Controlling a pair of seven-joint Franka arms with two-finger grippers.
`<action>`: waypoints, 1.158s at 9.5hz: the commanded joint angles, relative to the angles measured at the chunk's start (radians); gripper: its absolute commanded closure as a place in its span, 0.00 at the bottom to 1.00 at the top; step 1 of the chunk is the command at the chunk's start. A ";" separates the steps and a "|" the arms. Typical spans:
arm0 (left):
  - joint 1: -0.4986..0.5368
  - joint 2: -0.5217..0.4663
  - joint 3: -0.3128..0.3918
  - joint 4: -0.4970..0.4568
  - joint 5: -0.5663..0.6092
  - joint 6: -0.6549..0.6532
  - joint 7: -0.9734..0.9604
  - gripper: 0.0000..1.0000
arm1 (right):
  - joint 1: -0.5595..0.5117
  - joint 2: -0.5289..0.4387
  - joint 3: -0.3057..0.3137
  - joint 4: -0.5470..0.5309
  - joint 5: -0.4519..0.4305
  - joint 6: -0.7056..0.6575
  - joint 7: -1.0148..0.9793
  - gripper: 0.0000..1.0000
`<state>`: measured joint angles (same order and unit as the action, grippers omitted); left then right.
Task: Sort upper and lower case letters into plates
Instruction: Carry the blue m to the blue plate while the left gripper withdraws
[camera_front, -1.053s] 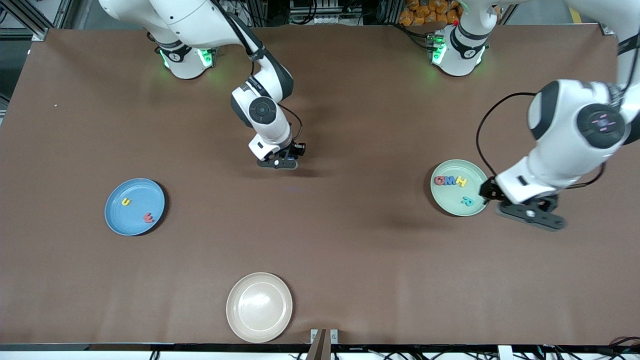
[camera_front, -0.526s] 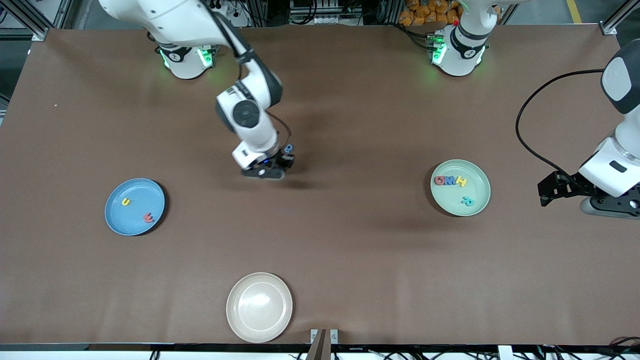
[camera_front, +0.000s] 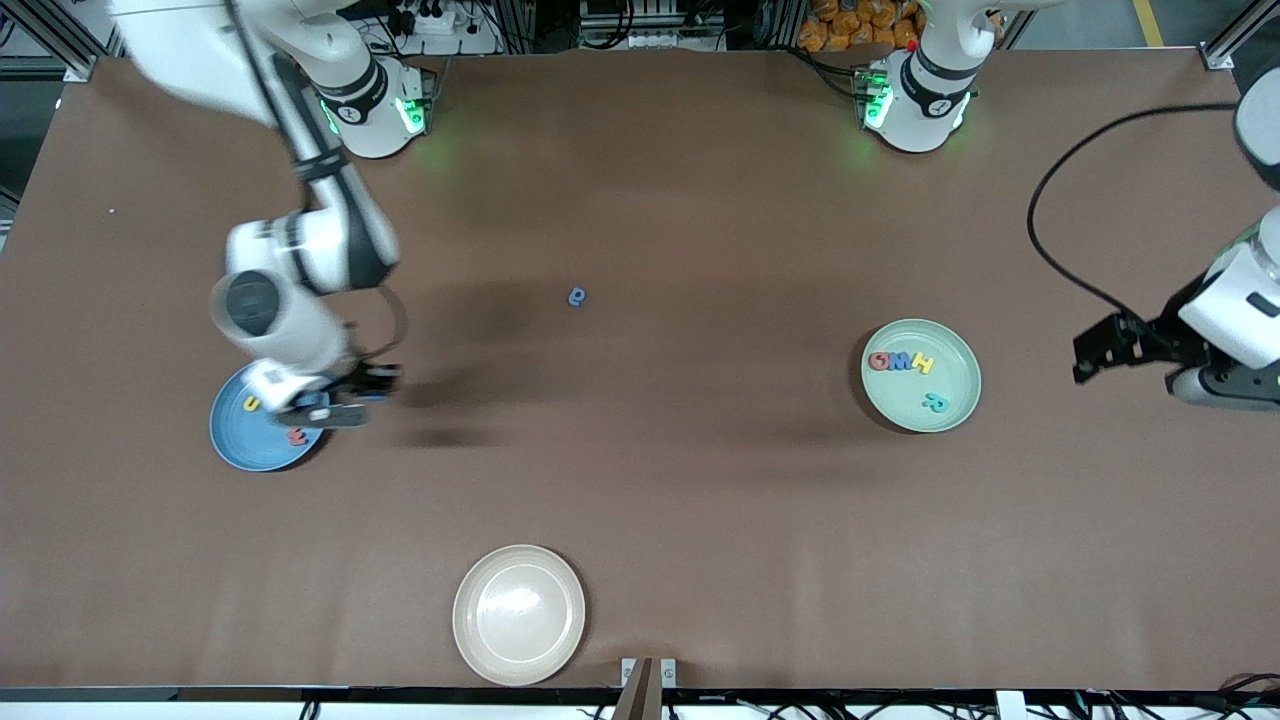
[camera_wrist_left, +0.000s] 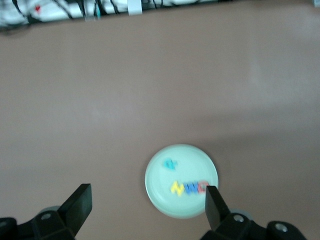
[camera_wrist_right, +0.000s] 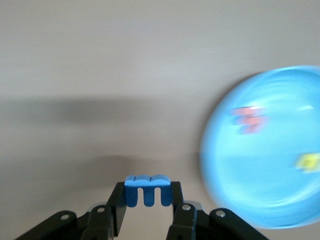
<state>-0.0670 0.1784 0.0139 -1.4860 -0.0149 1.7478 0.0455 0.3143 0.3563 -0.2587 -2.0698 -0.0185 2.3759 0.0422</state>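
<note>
From the front camera, you see the right gripper (camera_front: 335, 410) over the rim of the round matte blue plate (camera_front: 240, 445), on the side toward the middle of the table. In that plate lie a small flat yellow letter u (camera_front: 251, 403) and a red letter w (camera_front: 296, 436). One small blue letter (camera_front: 577, 296) lies alone on the brown table covering (camera_front: 700, 500), well apart from both arms. The round pale green plate (camera_front: 950, 425) toward the left arm's end holds a red Q (camera_front: 880, 361), a blue M (camera_front: 903, 362), a yellow H (camera_front: 923, 363) and a teal R (camera_front: 935, 402). The left gripper (camera_front: 1090, 358) waits beside it, near the table's edge. A beige plate (camera_front: 519, 614) sits close to the camera. Metal framing and cables line the robots' edge.

In your left wrist view, the left gripper (camera_wrist_left: 145, 210) has its fingers (camera_wrist_left: 77, 205) spread wide and holds nothing; the green plate (camera_wrist_left: 165, 200) shows between them, farther down.

In your right wrist view, the right gripper (camera_wrist_right: 147, 200) is clamped on a blue letter m (camera_wrist_right: 147, 189), with the blue plate (camera_wrist_right: 270, 200) beside it.
</note>
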 joint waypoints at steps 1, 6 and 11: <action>-0.011 -0.042 0.041 0.007 -0.109 -0.080 -0.032 0.00 | -0.032 0.026 -0.042 0.013 -0.017 -0.001 -0.108 1.00; -0.019 -0.123 -0.003 -0.077 -0.011 -0.139 -0.025 0.00 | 0.034 0.024 -0.021 0.014 -0.008 -0.017 -0.091 0.00; -0.016 -0.206 -0.006 -0.140 -0.011 -0.145 -0.013 0.00 | 0.160 0.012 0.206 0.005 0.000 -0.027 0.444 0.00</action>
<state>-0.0846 0.0216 0.0117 -1.5916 -0.0513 1.6050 0.0246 0.4693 0.3782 -0.1301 -2.0635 -0.0175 2.3544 0.3202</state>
